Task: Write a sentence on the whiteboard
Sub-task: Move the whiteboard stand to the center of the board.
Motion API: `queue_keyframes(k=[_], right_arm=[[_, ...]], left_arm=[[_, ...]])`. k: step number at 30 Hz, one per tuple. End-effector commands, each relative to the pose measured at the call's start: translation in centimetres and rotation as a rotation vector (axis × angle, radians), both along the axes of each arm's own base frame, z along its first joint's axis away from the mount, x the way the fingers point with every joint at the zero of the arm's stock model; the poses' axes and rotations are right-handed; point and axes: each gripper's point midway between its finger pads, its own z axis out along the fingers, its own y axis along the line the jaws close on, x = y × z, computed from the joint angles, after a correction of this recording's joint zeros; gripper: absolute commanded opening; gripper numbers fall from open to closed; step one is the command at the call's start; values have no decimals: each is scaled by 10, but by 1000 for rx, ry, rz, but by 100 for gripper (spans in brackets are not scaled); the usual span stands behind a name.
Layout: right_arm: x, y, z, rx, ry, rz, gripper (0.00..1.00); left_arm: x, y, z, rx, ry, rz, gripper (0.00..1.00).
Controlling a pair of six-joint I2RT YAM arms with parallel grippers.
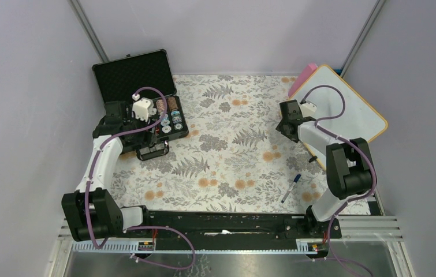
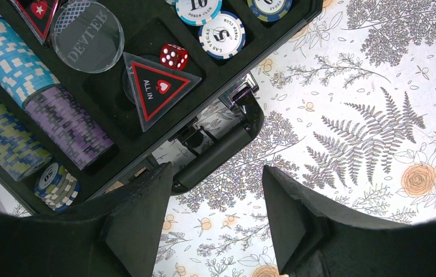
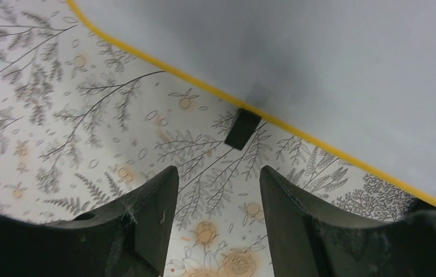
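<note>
Whiteboard partly behind right arm

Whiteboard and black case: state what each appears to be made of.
Whiteboard: smooth, faintly glossy white face, likely a coated board. Its thin yellow rim looks like plastic. Black case: the matte black lining looks like foam, and the shiny latch is probably metal.
</note>
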Motion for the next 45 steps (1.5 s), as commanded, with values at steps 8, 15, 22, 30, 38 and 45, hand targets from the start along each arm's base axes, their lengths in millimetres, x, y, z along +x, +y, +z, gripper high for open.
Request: queue_keyframes(k=[8,15,22,30,38,45], right_arm=[[21,-21,-7,-66,-37,-77,52],[26,-22,-16,-81,-17,-80,54],[25,-34,-13,-133,-42,-102,54],[30,-38,-25,-154,-16,-104,48],[31,-37,-27,-166,-24,-77,41],[34,-46,-16,-219,-47,-91,44]], left_arm=[[5,-7,17,-12,-65,-42,65],[4,-6,16,-7,-63,-42,66],[4,-7,16,-10,-64,-46,66],[3,-4,16,10,-67,-47,66],[1,-4,17,7,-69,-35,74],[2,-8,19,-13,-69,-43,79]])
